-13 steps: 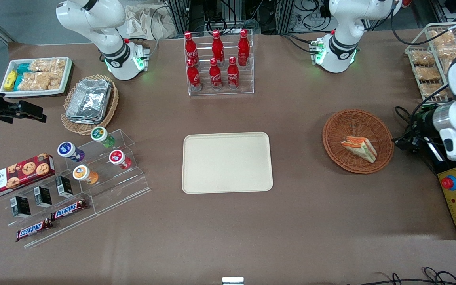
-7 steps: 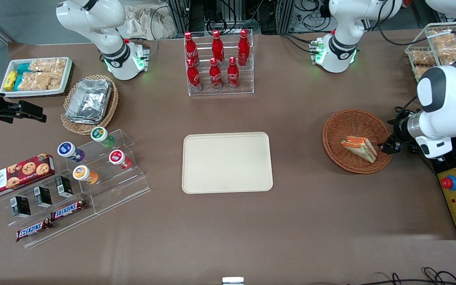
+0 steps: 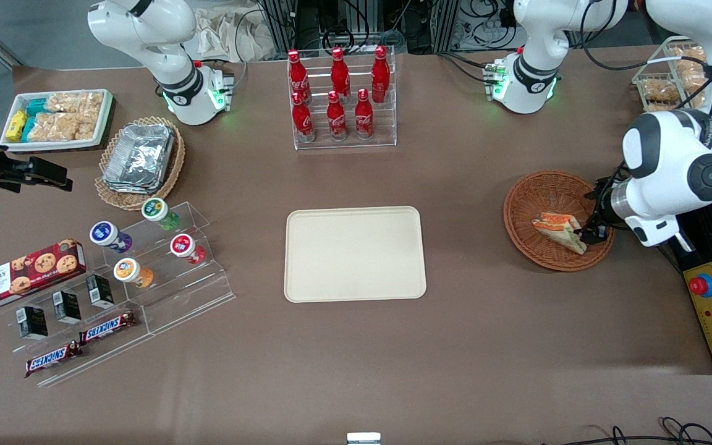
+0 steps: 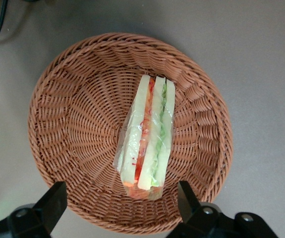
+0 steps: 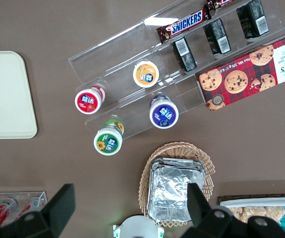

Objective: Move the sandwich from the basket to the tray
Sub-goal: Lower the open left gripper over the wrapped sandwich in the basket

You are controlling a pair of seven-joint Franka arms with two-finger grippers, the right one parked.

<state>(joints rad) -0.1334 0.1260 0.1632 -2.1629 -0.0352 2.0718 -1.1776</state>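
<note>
Pincer (image 4: 120, 210) first: from the wrist camera I see its two fingers spread wide with nothing between them, hovering over the basket (image 4: 58, 124) with the sandwich (image 4: 147, 136) lying between and ahead of the fingertips. Reading my front view from its left edge across, the clear stepped rack (image 3: 146, 278) of small jars sits toward the parked arm's end of the worktop (image 3: 356, 358), then comes the cream tray (image 3: 355, 254), bare and waiting near the middle, then the reddish wicker basket toward the working arm's end, with the pincer above its rim. The sandwich rests on its side on the basket floor, a wrapped wedge with the bread slices and the red and green filling showing edge-on, so its long axis runs away from the fingers. I judge this to be the approach before the grasp. To do it well I would bring the pincer forward until the wedge's thick middle sits squarely between the fingers, keep the fingers across the slices so they press bread against bread, and lower without the tips catching the woven wall. I would close gently, since the wrapper looks slippery and the filling soft, then lift straight up to clear the rim before carrying it toward the tray.
</note>
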